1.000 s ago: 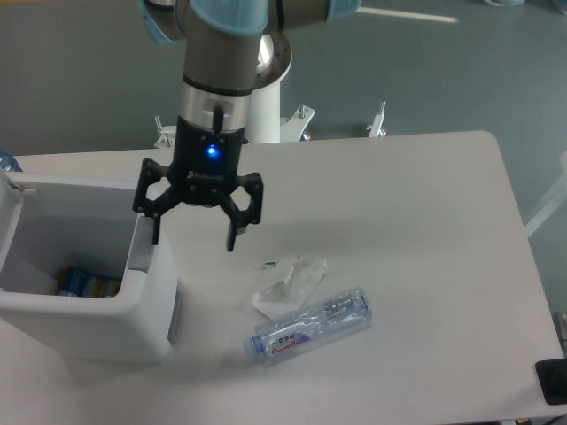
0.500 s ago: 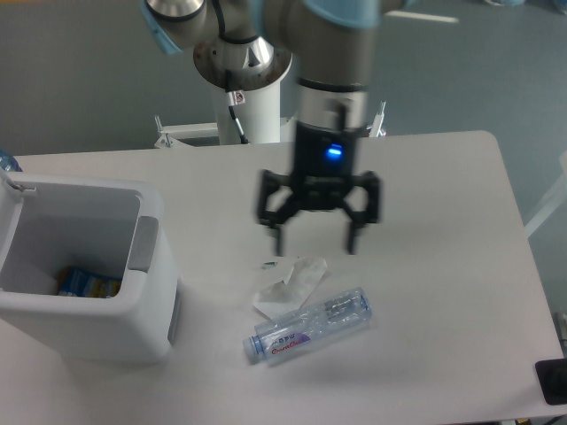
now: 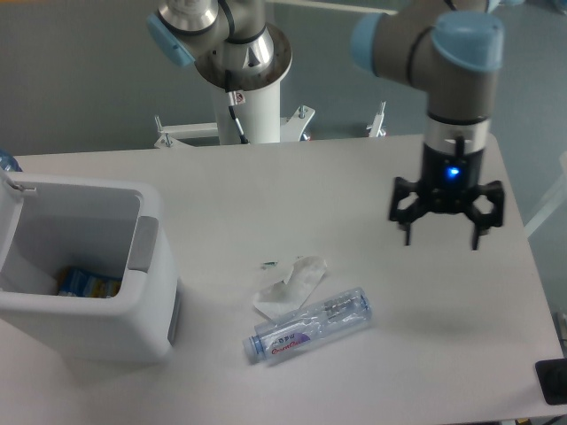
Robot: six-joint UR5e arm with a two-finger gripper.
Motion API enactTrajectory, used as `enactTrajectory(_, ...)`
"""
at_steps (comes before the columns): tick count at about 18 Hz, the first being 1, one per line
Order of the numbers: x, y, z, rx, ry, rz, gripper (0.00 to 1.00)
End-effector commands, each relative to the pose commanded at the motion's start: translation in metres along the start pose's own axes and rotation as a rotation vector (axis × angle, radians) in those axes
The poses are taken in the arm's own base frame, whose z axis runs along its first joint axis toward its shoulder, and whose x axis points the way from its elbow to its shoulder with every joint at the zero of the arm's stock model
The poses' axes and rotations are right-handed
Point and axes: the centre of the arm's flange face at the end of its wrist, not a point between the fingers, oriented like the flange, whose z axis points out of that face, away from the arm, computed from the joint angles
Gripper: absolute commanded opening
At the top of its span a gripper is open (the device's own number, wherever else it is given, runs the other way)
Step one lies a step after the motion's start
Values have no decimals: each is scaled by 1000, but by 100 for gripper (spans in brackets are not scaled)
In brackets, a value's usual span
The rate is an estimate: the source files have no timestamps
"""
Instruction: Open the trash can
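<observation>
Trash can (image 3: 84, 283) sits at the left edge of the worktop (image 3: 354, 177), near the front; white, boxy, rounded corners; top open, inside visible from above; grey rectangular tab (image 3: 142, 245) on the upper right wall; lid (image 3: 11, 199) standing up at the far left, only partly in frame; a blue and yellow package (image 3: 87, 283) lies at the bottom of the bin.

Gripper (image 3: 446, 235) hangs above the right part of the worktop, well apart from the can; fingers (image 3: 405, 228) spread wide, pointing down, nothing between them; blue light lit on the gripper body; a faint shadow falls on the worktop below it.

Crumpled white wrapper (image 3: 291, 283) lies near the worktop's middle, to the right of the can; a small green scrap (image 3: 267, 265) just beside its upper left edge; clear bottle (image 3: 308, 325) lies on its side just in front of the wrapper, possibly touching it, cap end toward the front left; label with red and purple print.

Arm base column (image 3: 252, 106) stands behind the far edge of the worktop; a dark object (image 3: 553, 381) cut off at the lower right corner.
</observation>
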Motion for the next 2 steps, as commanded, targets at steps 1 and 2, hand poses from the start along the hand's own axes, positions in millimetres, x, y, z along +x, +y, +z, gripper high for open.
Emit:
enactTrajectory(1,-6,13,8,-9,8,24,100)
enactTrajectory(2,-12,21,12,-13,8,47,100)
